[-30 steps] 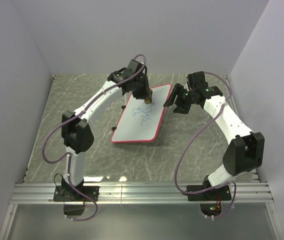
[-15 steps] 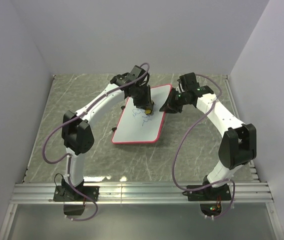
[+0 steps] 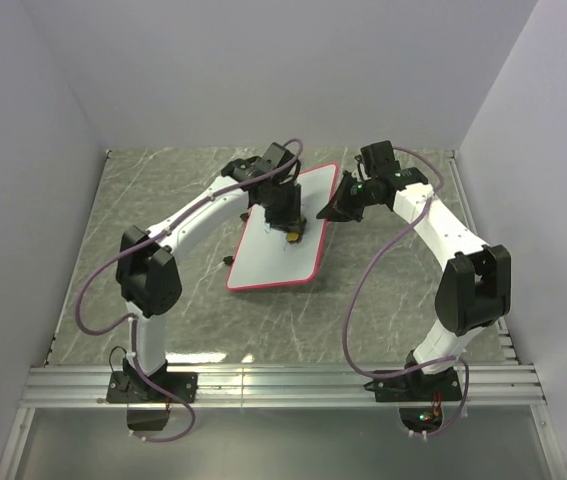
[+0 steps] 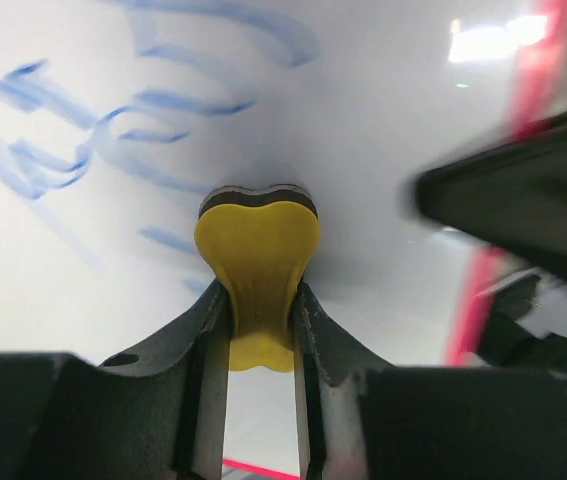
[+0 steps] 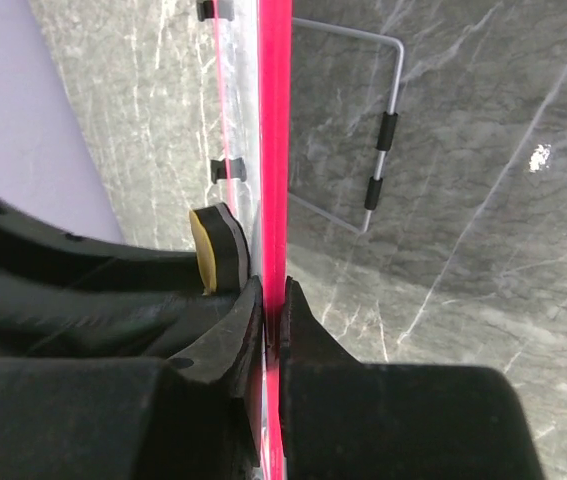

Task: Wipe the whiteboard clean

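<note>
- Gripping the sponge [image 4: 256,250], the left gripper [image 4: 260,305] has its jaws clamped on the yellow pad. The pad's dark face is pressed against the board [image 4: 383,150].
- The scribbles [image 4: 83,150] lie just past the sponge's tip, ahead and to the left in the left wrist view. The white between the pad and the red edge on the right is bare.
- I judge that the coming stroke must run forward and leftward from these jaws, across the blue marks and away from the red edge.
- The right gripper [image 5: 273,300] has its jaws closed tight on the frame [image 5: 275,120], pinching the board's right long edge. In the right wrist view the sponge sits just beside that pinch.
- A wire stand [image 5: 383,140] shows on the far side of the pinched edge. Whether that edge is lifted off the table [image 3: 163,190] I cannot tell.
- From above, the board lies between the two arms. Its long axis runs from near-left to far-right, away from the bases.
- Both grippers work at its far half, the left over the face and the right at the rim.
- The left arm is the nearer to the marks, so the wiping falls to it; the right only steadies the board.
- In the top view the left wrist hides the scribbles, and the near half looks white.
</note>
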Robot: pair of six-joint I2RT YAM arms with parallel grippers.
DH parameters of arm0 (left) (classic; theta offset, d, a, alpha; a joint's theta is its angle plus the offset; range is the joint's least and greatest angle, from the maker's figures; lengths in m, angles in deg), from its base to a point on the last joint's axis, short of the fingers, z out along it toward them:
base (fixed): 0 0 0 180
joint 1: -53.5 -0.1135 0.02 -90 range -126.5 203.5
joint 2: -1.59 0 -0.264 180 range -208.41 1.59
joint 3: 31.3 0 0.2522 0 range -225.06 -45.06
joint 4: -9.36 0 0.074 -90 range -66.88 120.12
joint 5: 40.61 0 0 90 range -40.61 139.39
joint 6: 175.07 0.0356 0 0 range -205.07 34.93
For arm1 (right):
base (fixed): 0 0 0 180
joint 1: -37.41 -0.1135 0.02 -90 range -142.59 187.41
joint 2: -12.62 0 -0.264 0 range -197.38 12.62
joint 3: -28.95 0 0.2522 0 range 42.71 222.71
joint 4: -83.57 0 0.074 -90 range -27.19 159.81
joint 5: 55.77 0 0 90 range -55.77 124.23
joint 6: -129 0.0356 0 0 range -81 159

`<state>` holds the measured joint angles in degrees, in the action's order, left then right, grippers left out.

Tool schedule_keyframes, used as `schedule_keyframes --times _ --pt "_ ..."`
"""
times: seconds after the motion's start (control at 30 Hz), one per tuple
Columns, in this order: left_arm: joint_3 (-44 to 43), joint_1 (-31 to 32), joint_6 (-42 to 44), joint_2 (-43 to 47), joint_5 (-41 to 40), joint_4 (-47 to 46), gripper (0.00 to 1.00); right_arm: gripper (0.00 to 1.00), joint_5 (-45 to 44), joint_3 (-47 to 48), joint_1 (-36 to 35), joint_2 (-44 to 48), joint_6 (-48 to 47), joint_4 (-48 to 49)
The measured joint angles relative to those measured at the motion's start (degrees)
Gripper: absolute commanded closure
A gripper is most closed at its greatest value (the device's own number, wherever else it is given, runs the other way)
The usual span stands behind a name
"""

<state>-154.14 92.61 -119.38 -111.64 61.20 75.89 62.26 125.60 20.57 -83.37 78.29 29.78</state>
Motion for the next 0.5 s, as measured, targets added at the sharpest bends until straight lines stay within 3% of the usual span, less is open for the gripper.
schedule_keyframes --times 0.17,0.27,0.4,0.5 --pt "15.0 -3.4 0.0 6.5 -2.0 -0.4 1.0 1.0 -0.1 0.8 0.0 -0.2 -0.3 -1.0" --pt "19.8 -6.5 0.5 7.1 -2.7 0.0 1.0 1.0 -0.1 1.1 0.0 -0.2 -0.5 -1.1" --pt "20.9 -7.8 1.6 7.0 -2.3 0.4 1.0 1.0 0.1 1.1 0.0 -0.2 -0.2 -0.9" --pt "16.5 -5.7 2.4 6.1 -0.3 1.7 1.0 1.0 0.1 1.1 0.0 -0.2 -0.1 -0.8"
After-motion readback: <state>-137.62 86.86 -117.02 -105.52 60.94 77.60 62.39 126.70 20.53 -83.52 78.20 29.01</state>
